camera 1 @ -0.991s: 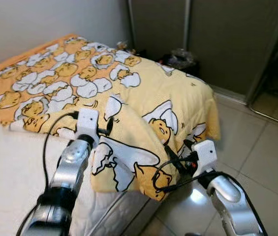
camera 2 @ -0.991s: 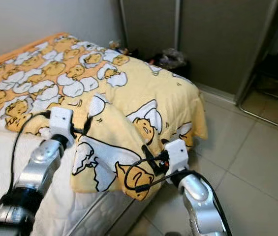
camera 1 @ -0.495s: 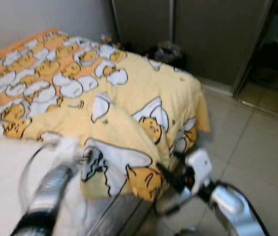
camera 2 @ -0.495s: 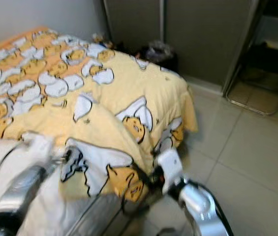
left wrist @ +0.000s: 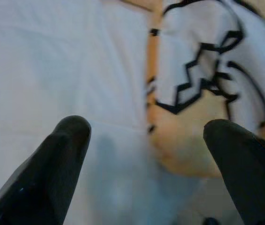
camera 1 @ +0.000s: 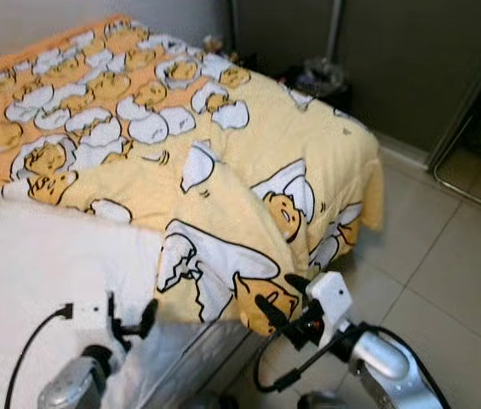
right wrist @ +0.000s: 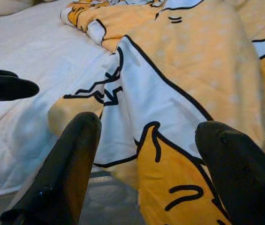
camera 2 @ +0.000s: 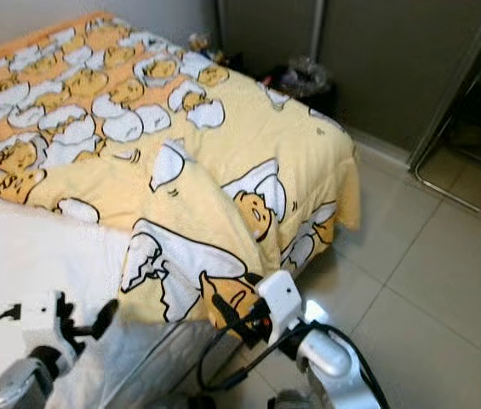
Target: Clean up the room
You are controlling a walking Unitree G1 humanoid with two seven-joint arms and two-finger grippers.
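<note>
Pale tiled floor (camera 1: 453,264), dark sliding wardrobe doors (camera 1: 393,60), plain light wall (camera 1: 36,21)

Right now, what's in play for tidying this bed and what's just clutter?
In play:
yellow cartoon blanket, folded back at one corner
white mattress
left gripper, open
right gripper, open

Just there:
dark bag by the wardrobe doors
tiled floor
</note>
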